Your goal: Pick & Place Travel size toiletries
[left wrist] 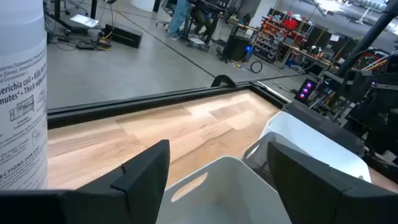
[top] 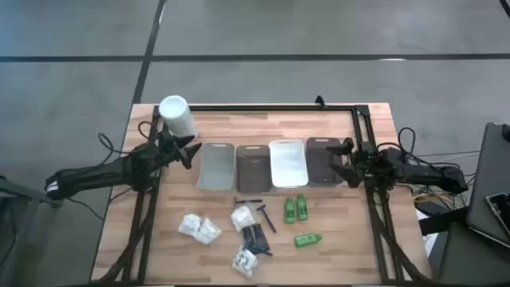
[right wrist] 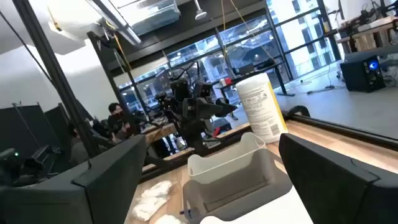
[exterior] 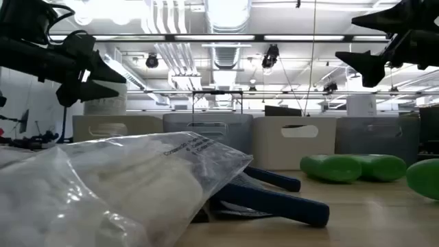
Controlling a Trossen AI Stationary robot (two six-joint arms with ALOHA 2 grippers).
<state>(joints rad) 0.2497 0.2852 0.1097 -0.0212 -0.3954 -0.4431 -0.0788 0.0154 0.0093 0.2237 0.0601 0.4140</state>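
The left gripper (top: 190,153) hangs partly open and empty beside the tall white cylindrical container (top: 177,116). On the wooden tabletop (top: 343,239) lie white crinkly packets (top: 198,228), thin dark blue razors (top: 256,206) and three bright green bottles (top: 297,209), below four rectangular trays (top: 216,166). The right gripper (top: 341,159) hovers wide open, empty, at the rightmost tray.
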